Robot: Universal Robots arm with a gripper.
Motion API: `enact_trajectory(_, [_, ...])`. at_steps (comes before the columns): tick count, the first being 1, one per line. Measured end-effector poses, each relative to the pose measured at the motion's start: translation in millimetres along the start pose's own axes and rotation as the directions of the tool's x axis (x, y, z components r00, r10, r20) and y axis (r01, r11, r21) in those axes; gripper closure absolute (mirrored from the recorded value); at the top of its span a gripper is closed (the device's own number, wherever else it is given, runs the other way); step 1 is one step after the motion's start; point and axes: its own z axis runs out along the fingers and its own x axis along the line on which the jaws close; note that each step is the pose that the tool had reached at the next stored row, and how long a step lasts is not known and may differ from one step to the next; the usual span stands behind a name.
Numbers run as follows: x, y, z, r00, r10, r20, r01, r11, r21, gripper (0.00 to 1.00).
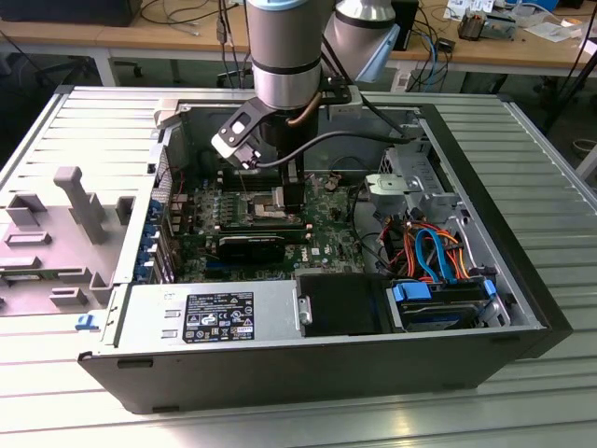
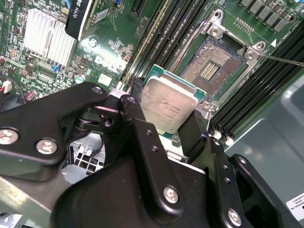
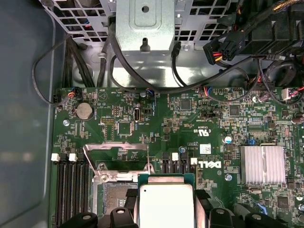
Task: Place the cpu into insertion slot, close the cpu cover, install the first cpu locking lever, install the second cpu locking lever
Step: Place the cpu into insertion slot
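My gripper [image 2: 166, 113] is shut on the cpu [image 2: 172, 102], a flat square chip with a dull silver top and a green edge, held by two opposite sides between black fingers [image 2: 138, 102]. The chip hangs slightly tilted above the board, beside the insertion slot [image 2: 209, 70], whose gold-tinted centre lies bare inside its silver rim. In the first wrist view the cpu [image 3: 166, 202] sits next to the insertion slot [image 3: 114, 197], and the cpu cover [image 3: 121, 176] stands raised at the socket's edge. A thin lever rod [image 2: 285, 60] sticks out beside the socket. In the exterior view the gripper [image 1: 284, 191] reaches down into the open case.
Long black memory slots [image 2: 256, 99] flank the socket on both sides. A finned silver heatsink [image 3: 263, 164] and a black graphics card [image 1: 252, 247] lie nearby. A metal drive cage [image 3: 145, 23] with loose cables, a power supply [image 1: 210, 317] and the case walls [image 1: 485, 177] hem in the board.
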Motion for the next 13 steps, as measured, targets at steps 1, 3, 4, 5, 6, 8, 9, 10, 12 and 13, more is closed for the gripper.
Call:
enact_trajectory(1, [0.0, -0.8, 0.1, 1.0000, 0.000, 0.0001, 0.000, 1.0000, 0.0000, 0.45])
enact_trajectory(3, [0.0, -1.7, 0.2, 1.0000, 0.000, 0.0001, 0.000, 1.0000, 0.0000, 0.45])
enact_trajectory(4, [0.0, -1.9, 0.3, 1.0000, 0.000, 0.0001, 0.000, 1.0000, 0.0001, 0.45])
enact_trajectory(5, [0.0, -2.2, 0.3, 1.0000, 0.000, 0.0000, 0.000, 1.0000, 0.0001, 0.45])
enact_trajectory(6, [0.0, -2.3, 0.3, 1.0000, 0.000, 0.0000, 0.000, 1.0000, 0.0001, 0.45])
enact_trajectory(8, [0.0, -3.7, 0.5, 1.0000, 0.000, 0.0001, 0.000, 1.0000, 0.0000, 0.45])
enact_trajectory(9, [0.0, -3.8, 0.6, 1.0000, 0.000, 0.0000, 0.000, 1.0000, 0.0000, 0.45])
enact_trajectory(10, [0.0, -4.0, 0.6, 1.0000, 0.000, 0.0000, 0.000, 1.0000, 0.0000, 0.45])
enact_trajectory(12, [0.0, -4.3, 0.6, 1.0000, 0.000, 0.0000, 0.000, 1.0000, 0.0001, 0.45])
enact_trajectory(13, [0.0, -5.9, 0.9, 1.0000, 0.000, 0.0001, 0.000, 1.0000, 0.0001, 0.45])
